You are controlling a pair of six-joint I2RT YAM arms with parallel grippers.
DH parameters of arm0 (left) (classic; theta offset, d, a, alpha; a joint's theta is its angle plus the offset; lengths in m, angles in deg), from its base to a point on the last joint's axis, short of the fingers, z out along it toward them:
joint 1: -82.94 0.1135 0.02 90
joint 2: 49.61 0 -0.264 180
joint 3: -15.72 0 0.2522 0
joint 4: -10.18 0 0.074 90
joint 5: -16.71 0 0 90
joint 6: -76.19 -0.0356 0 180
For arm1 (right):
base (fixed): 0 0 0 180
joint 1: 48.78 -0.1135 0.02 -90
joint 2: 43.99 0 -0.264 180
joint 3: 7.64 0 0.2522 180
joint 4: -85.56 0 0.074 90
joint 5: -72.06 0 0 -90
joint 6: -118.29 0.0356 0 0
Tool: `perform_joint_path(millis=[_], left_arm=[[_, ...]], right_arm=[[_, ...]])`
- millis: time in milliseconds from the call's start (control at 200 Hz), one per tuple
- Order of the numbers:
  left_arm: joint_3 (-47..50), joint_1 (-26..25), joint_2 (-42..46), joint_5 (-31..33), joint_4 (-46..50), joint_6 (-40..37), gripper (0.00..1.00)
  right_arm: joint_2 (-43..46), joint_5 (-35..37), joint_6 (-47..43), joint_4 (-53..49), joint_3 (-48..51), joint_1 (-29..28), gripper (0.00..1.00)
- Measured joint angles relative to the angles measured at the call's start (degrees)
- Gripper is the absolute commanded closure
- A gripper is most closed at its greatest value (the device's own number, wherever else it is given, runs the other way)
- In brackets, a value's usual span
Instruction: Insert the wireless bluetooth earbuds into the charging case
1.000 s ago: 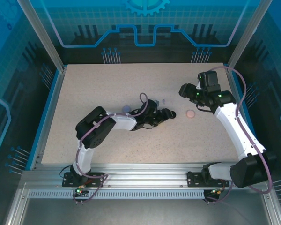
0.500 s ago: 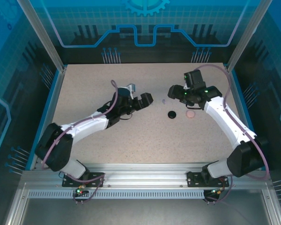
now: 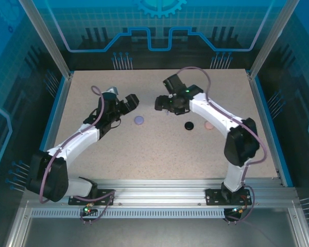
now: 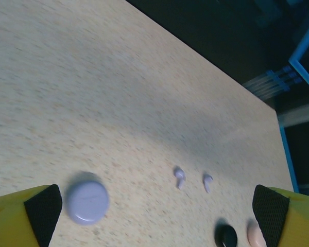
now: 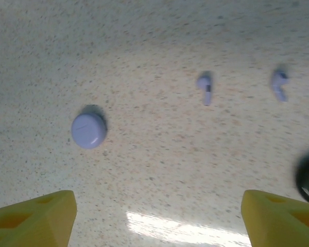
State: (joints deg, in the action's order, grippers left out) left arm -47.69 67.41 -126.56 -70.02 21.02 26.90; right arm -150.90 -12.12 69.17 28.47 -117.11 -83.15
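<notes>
**Left arm backed off, right arm swung in over the lavender pair**

In the last second I've seen the left gripper leave the black case at mid-table and retreat to the left rear. Its pads are spread wide with nothing between them. The right gripper has crossed from the right rear to the centre, arm stretched and wrist pitched down, its fingers wide apart and empty too. Both lavender earbuds lie loose on the table, just beside each other and well apart from the lavender case, which looks closed. Nothing is seated yet. I read this as the right arm lining up a pick.
</notes>
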Motion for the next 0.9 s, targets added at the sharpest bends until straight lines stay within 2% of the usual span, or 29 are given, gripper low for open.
perform_joint_path(millis=[190, 520, 900], left_arm=[[1.2, 7.8, 0.9, -0.2, 0.8, 1.7, 0.01], [2.2, 14.3, 1.0, -2.9, 1.0, 2.8, 0.01], [3.1, 16.1, 2.2, -4.5, 1.0, 2.9, 0.01]], right_arm=[[-13.1, 0.0, -2.2, -4.3, -14.8, -4.1, 0.12], [-31.7, -0.2, -6.5, -12.6, -36.0, -8.7, 0.14], [-39.0, 1.9, -9.0, -16.3, -41.7, -10.6, 0.16]])
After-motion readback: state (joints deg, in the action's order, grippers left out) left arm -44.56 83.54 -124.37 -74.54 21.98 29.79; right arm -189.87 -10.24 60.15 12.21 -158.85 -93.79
